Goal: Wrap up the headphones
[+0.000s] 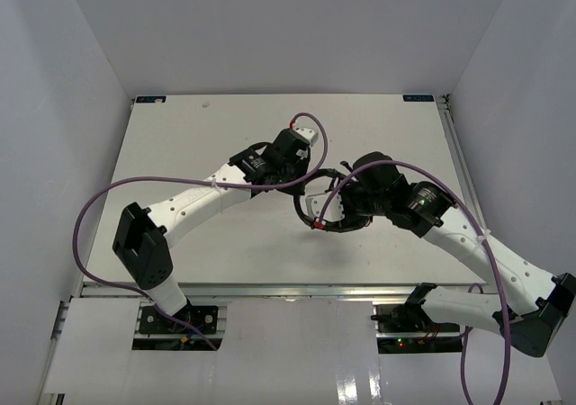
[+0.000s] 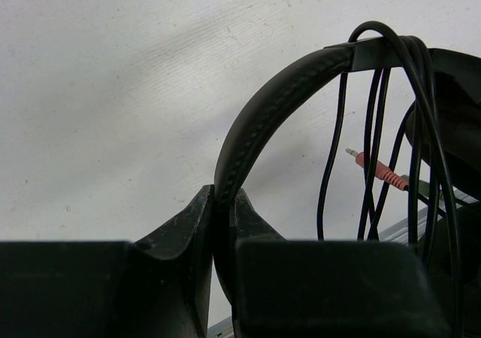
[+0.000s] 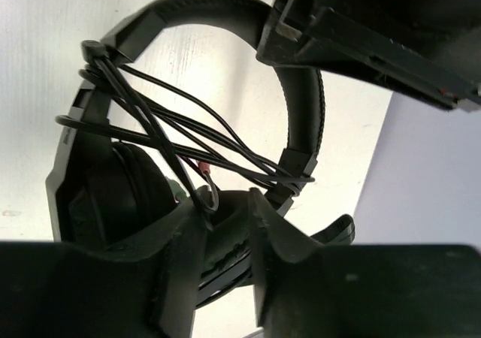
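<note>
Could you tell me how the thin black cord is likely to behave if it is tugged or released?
The thin black cord is probably floppy: its strands hang slack from the padded black headband. Draped over rather than tied, the loops may slide or unwind. It looks light, so the small red plug could swing.

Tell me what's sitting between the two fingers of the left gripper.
The headphones' padded headband: it runs down into the gap, pinched by the left gripper. The left wrist view shows it plainly.
</note>
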`<state>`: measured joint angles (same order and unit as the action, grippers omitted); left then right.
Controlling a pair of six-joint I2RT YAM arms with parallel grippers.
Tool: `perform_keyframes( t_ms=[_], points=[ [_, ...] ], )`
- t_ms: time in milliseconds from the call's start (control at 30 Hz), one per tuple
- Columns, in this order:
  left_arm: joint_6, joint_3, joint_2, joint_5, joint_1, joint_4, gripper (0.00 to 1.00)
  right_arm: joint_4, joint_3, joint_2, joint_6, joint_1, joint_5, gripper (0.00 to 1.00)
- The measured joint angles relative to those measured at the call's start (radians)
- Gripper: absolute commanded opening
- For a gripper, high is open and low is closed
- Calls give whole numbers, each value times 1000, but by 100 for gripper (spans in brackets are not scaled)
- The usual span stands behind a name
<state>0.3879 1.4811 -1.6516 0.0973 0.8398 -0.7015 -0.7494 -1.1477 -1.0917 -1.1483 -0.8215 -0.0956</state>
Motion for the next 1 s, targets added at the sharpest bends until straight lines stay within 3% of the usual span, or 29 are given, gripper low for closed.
perform_keyframes(
  t_ms=[67,167,467,1000],
  points=[
    [4,-10,0,-6,0,-2,0,0,0,-7,10,24,-17,59],
    [6,-17,0,-9,0,-12,0,1,0,-16,22,52,-40,70],
    [5,-18,0,-10,-1,-44,0,-34,-41,-56,11,92,-110,81],
    [5,-39,0,-58,-83,-55,0,-142,-173,-60,-23,129,-205,91]
  ],
)
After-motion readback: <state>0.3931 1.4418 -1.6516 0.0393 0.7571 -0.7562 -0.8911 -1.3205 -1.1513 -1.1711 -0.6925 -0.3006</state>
